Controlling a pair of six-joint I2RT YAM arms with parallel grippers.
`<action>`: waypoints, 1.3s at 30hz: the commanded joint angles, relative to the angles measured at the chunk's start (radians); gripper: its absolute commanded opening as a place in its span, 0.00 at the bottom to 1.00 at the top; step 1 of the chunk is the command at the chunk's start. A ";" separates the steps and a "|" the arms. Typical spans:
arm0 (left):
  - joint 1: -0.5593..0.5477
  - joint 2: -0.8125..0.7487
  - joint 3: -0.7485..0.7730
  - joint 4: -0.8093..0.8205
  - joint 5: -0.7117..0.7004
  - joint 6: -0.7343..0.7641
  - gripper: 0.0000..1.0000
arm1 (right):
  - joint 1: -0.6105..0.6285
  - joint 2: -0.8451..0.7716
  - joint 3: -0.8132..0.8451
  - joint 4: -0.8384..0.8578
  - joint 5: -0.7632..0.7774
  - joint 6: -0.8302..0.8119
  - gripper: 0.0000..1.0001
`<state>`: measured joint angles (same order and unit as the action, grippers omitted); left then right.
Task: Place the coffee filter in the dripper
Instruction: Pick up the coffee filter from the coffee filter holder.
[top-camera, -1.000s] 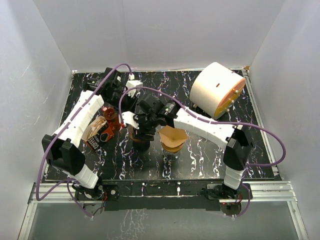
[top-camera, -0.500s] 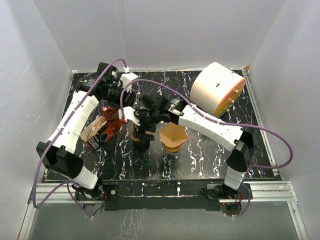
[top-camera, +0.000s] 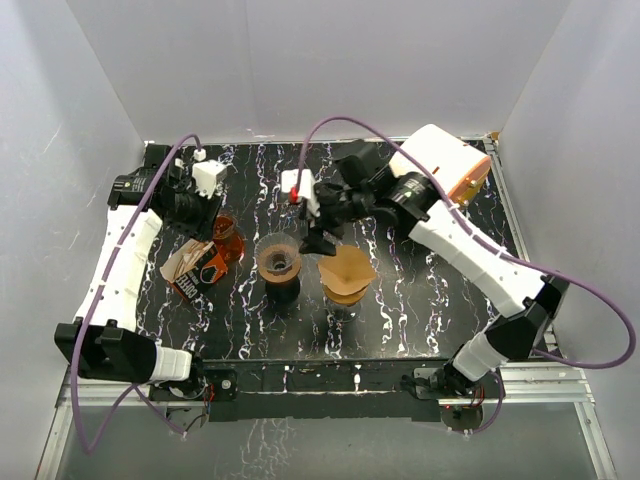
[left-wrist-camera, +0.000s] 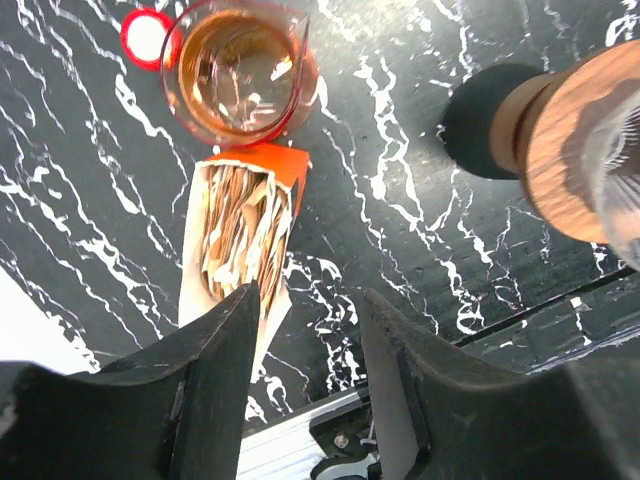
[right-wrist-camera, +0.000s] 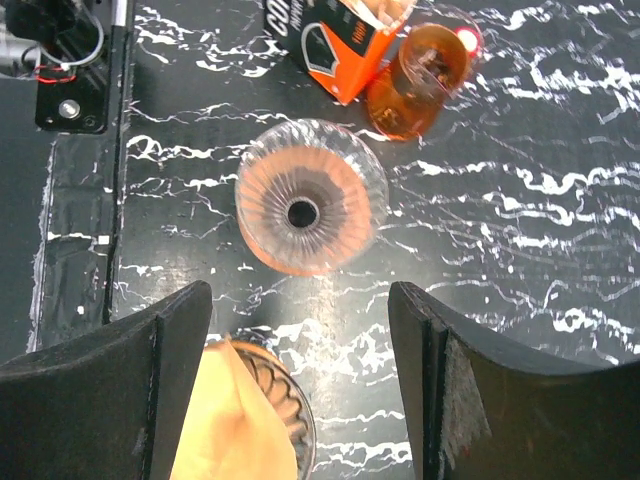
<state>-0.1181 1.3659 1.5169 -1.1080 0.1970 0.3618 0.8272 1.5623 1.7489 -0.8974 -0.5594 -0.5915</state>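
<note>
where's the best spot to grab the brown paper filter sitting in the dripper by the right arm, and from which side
Probably the raised upper edge of the paper filter, pinched from straight above with the jaws straddling the paper wall. The cone opens upward and its lower part sits inside the dripper, whose glass rim blocks a sideways approach. Only the top edge stands free.

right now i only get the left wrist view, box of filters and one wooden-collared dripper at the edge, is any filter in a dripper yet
Observer: Yes, a brown filter sits in a second dripper, to the right of the one you see.
Operator: and the one i see, empty
Observer: Yes, the first dripper is bare inside; the right wrist view looks down its ribbed cone.
Operator: right pincer holding anything
Observer: No, the right pincer is open with nothing between its fingers.
</note>
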 joint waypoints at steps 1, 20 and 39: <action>0.062 -0.056 -0.060 -0.027 -0.014 0.073 0.41 | -0.089 -0.100 -0.066 0.080 -0.111 0.048 0.69; 0.166 0.116 -0.088 0.030 0.054 0.173 0.26 | -0.326 -0.313 -0.275 0.186 -0.215 0.125 0.70; 0.166 0.175 -0.088 0.025 0.069 0.186 0.19 | -0.368 -0.322 -0.306 0.202 -0.259 0.140 0.72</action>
<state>0.0425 1.5341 1.4082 -1.0706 0.2451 0.5323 0.4664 1.2709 1.4528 -0.7498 -0.7933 -0.4625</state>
